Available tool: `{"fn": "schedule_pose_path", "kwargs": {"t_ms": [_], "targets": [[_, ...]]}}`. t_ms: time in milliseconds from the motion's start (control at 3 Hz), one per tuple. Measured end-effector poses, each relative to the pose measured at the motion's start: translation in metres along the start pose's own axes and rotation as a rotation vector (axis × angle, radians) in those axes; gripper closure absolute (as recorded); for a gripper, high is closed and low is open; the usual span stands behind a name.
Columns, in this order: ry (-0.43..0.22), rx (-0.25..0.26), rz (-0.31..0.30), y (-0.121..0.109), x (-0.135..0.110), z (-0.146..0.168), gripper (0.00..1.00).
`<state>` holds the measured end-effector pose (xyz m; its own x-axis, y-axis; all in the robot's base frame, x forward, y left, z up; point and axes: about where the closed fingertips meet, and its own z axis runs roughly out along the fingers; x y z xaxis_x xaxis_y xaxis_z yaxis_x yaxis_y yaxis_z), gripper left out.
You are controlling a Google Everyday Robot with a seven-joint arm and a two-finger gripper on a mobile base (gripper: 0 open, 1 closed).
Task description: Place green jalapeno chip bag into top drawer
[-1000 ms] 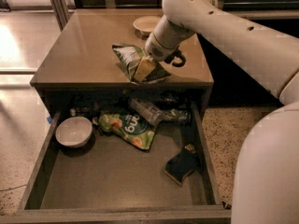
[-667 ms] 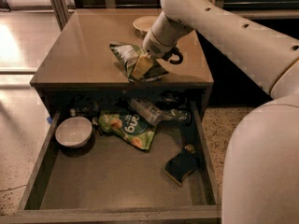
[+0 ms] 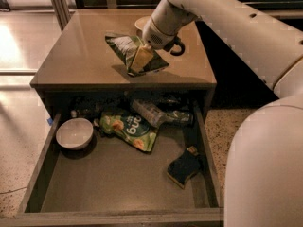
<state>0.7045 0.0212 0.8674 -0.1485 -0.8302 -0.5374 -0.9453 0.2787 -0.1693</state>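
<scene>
The green jalapeno chip bag (image 3: 124,48) is dark green and crumpled, and hangs tilted just above the tabletop near its front edge. My gripper (image 3: 146,55) reaches down from the upper right and is shut on the bag's right side. The top drawer (image 3: 113,181) is pulled open below the table, with a bare flat bottom towards the front.
In the drawer lie a white bowl (image 3: 74,133) at the left, a light-green snack bag (image 3: 129,129), a plastic bottle (image 3: 161,115) at the back and a dark sponge (image 3: 184,167) at the right. A bowl (image 3: 140,22) stands on the table (image 3: 80,56) behind the gripper. My white arm fills the right side.
The gripper has moved a little up and to the left with the chip bag, so that the bag hangs higher over the tabletop. The things in the drawer have not moved.
</scene>
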Motion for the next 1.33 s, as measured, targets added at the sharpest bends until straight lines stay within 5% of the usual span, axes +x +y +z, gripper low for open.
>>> {"fn": "schedule_pose_path", "kwargs": {"t_ms": [333,1333], "targets": [[-0.012,0.031,-0.017,0.012,0.001,-0.022,1.00],[-0.082,0.067,0.035,0.079,0.074,-0.040,1.00]]}}
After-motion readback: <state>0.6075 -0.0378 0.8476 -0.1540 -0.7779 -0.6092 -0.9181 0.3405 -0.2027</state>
